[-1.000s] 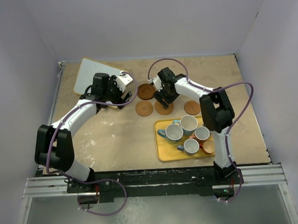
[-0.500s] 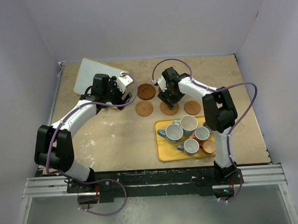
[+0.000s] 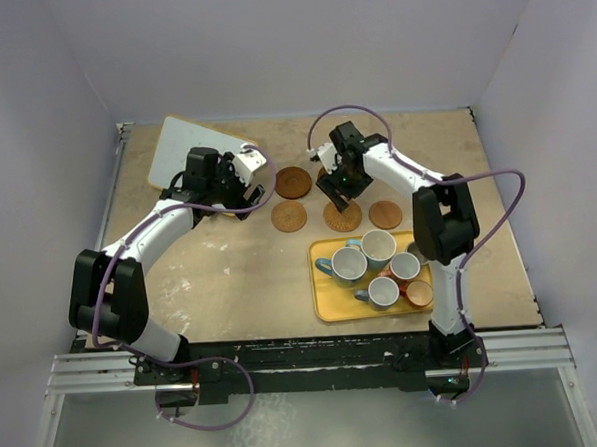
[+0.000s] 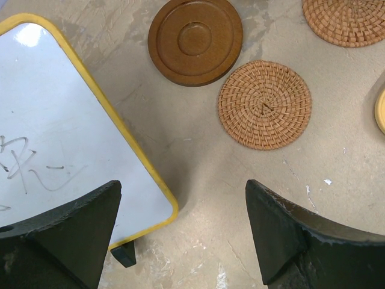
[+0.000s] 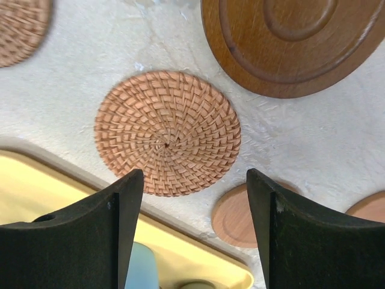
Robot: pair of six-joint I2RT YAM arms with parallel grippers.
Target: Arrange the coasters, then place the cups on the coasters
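Coasters lie in a row on the table: a woven coaster [image 3: 289, 217] [image 4: 264, 104], a second woven coaster [image 3: 342, 217] [image 5: 167, 132] and a light wooden coaster [image 3: 384, 215] [image 5: 240, 217], with a dark wooden coaster behind the first woven one. Another dark wooden coaster [image 5: 295, 42] shows in the right wrist view and, partly hidden by my right gripper, in the top view. Several cups stand on the yellow tray [image 3: 328, 307], among them two light blue cups [image 3: 349, 265] [image 3: 378, 246]. My right gripper [image 3: 337, 195] [image 5: 195, 229] hangs open just above the second woven coaster, holding nothing. My left gripper [image 3: 247, 189] [image 4: 183, 235] is open and empty, left of the coasters.
A white board with a yellow rim [image 3: 186, 149] [image 4: 54, 132] lies at the back left, its corner under my left gripper. The tray's edge [image 5: 54, 180] sits close to the second woven coaster. Grey walls close in the table on three sides.
My right gripper has shifted a little right and back, and the woven coaster beneath it has slid slightly right. The left arm has not moved.
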